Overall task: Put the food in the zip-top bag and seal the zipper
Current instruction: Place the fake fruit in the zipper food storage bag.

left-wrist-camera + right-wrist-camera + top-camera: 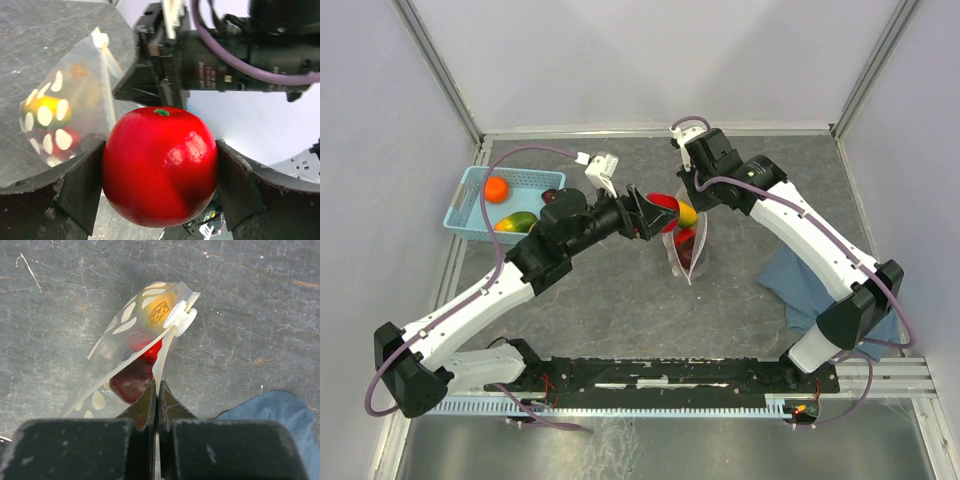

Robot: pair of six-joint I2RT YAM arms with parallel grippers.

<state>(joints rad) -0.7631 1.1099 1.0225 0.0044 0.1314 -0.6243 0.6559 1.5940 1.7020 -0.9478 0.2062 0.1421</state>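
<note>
My left gripper [654,212] is shut on a glossy red tomato [160,165] and holds it in the air beside the mouth of the zip-top bag [686,252]. The clear white-spotted bag [125,335] hangs upright with its bottom on the table. My right gripper [156,388] is shut on its pale mouth edge, the zipper [161,357]. Its white slider [180,318] sits at the far end. Yellow and red food [47,117] shows through the bag wall. Red and dark red pieces [132,380] lie inside below the mouth.
A light-blue basket [470,180] at the back left holds an orange [496,189], a green-yellow fruit [517,222] and a dark purple piece [551,196]. A blue cloth [802,288] lies right of the bag, under my right arm.
</note>
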